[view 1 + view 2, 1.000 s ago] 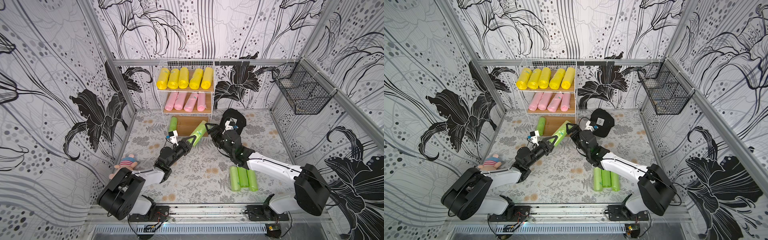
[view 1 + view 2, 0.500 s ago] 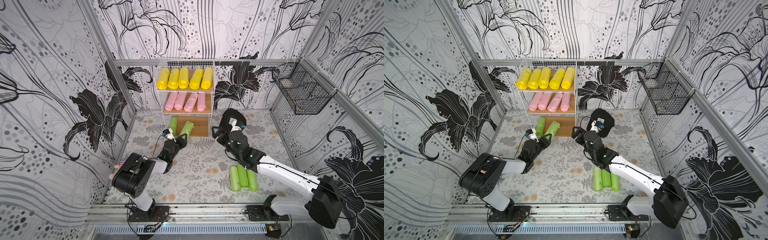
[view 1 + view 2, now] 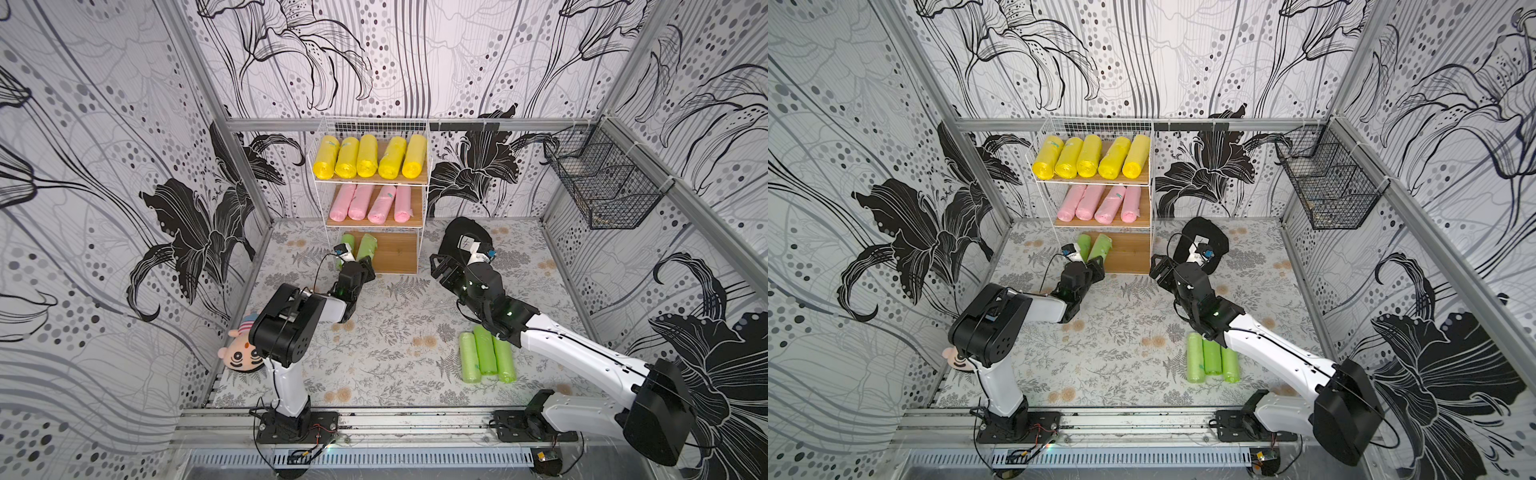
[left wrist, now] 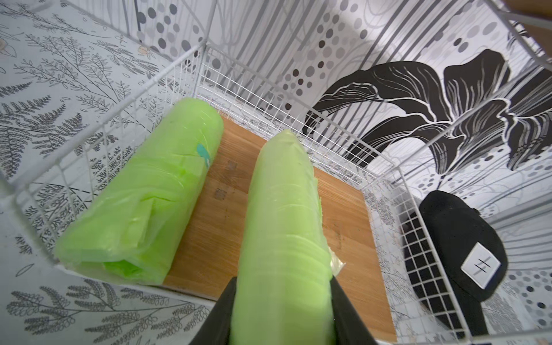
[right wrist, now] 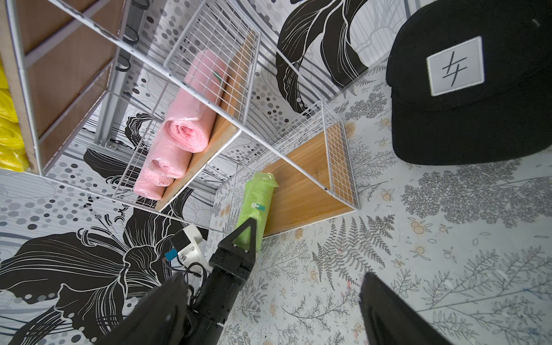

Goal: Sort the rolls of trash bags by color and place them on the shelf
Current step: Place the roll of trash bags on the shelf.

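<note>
Mid-frame in a top view, the left claw (image 3: 360, 266) pinches a green roll (image 4: 283, 215) that reaches over the shelf's (image 3: 374, 225) bottom board (image 4: 343, 224), beside another green roll (image 4: 143, 203). The right claw (image 3: 439, 266) hangs spread and empty, right of the shelf. On the surface (image 3: 395, 340) at lower right lie three green rolls (image 3: 486, 357).
</note>
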### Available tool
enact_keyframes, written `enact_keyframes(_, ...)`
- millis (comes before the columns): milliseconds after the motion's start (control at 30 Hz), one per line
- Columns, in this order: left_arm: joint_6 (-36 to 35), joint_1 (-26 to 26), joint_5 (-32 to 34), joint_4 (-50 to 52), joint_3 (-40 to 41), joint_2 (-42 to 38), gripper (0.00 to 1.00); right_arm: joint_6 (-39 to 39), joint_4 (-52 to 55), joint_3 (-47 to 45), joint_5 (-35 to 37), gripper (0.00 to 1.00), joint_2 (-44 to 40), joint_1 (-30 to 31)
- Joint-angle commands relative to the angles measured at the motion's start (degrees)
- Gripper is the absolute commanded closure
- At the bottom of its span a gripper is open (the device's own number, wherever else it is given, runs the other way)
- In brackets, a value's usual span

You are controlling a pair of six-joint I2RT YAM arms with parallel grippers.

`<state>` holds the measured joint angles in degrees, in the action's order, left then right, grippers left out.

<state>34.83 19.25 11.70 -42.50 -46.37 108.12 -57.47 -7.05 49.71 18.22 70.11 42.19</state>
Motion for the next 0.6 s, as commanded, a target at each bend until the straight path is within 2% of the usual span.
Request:
enact_keyframes(0, -0.26, -0.74, 2.57, -1.5, -2.5, 1.8, 0.72, 1.13, 0.19, -1.37, -0.78, 0.07, -1.34, -0.44)
enact_keyframes(233, 1.83, -1.75, 2.71, -0.94, -6.28, 5.72, 0.69, 1.05, -0.22, -2.41, -1.16, 0.07, -1.92, -0.8)
enact_keyframes(367, 2.88, -2.22, 2.56, 0.56, -7.83, 6.78, 0.62, 0.76, -0.26, -2.69, -1.29, 0.07, -1.9, -0.97)
enact_keyframes(567, 4.33, -2.62, 2.8, 3.45, -9.51, 7.42, 0.58, 0.37, -0.85, -2.78, -1.78, 0.07, -1.31, -1.14)
